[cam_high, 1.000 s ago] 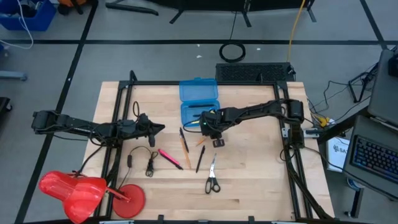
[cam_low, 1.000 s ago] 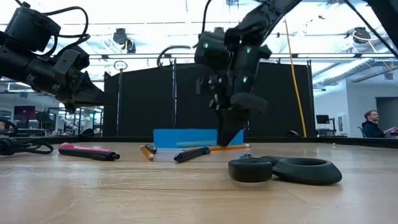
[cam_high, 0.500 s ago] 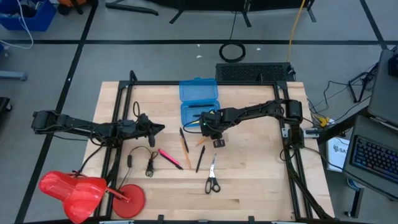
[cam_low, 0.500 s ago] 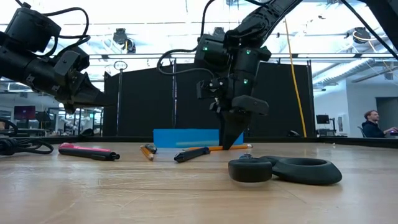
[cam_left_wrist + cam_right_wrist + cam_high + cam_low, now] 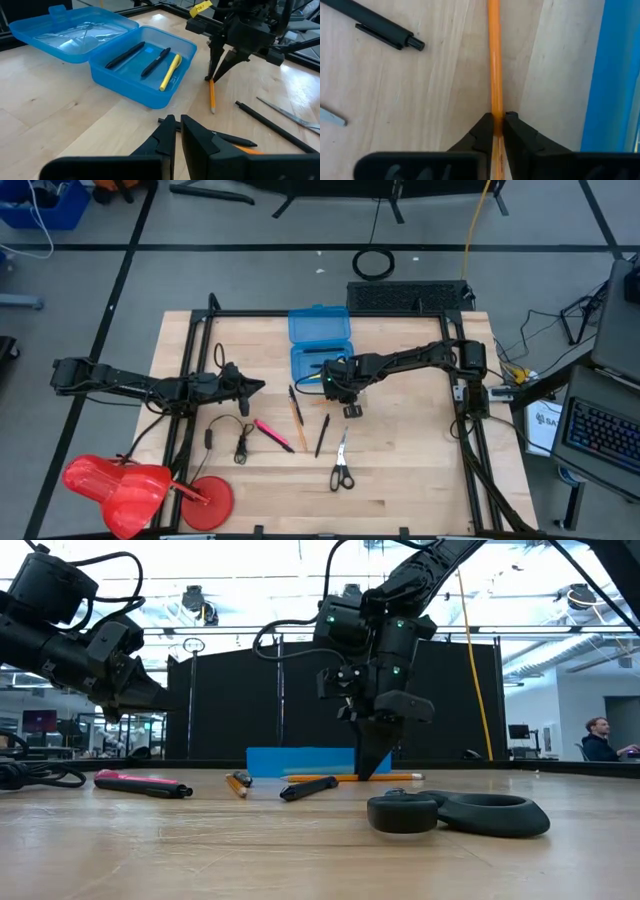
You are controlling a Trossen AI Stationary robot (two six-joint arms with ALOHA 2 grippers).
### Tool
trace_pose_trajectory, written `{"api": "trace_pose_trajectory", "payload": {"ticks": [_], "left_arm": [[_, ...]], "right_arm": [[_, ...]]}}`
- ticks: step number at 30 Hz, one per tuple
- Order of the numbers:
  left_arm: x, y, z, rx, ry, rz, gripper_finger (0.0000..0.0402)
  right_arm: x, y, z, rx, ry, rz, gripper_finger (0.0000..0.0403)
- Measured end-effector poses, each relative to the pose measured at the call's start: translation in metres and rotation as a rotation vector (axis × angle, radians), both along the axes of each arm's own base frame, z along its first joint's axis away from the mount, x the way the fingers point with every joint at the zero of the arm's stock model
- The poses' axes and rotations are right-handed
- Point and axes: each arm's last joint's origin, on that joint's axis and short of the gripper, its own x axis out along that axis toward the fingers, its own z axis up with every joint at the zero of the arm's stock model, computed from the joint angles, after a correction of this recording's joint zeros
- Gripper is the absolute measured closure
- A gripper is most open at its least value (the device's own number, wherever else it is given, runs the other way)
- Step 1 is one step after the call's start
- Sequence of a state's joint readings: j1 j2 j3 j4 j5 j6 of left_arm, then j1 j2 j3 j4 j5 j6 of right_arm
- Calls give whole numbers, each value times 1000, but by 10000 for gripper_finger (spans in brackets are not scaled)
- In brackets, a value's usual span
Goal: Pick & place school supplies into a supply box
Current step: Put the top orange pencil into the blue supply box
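A pale wooden table sits in a bright lab with black curtains behind. My right gripper points down beside the open blue pencil case, fingers pinched on an orange pencil lying on the wood. My left gripper hovers well apart, its fingers nearly together and holding nothing.

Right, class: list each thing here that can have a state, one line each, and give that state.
Blue case: lid open, two black pens and a yellow one inside.
Right gripper: shut on the orange pencil, pencil still on the table.
Left gripper: shut, empty, above the table.
Scissors: flat on the table.
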State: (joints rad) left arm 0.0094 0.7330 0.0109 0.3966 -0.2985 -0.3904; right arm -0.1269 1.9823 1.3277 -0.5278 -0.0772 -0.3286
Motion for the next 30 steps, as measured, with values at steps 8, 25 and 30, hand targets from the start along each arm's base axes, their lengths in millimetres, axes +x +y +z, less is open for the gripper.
{"api": "trace_pose_trajectory", "payload": {"ticks": [8, 25, 30], "left_arm": [[0, 0, 0, 1, 1, 0, 371], [0, 0, 0, 2, 4, 0, 371], [0, 0, 0, 2, 5, 0, 371]], "right_arm": [[1, 0, 0, 10, -12, -8, 393], [5, 7, 1, 33, -45, -10, 400], [5, 10, 1, 32, -45, -9, 400]]}}
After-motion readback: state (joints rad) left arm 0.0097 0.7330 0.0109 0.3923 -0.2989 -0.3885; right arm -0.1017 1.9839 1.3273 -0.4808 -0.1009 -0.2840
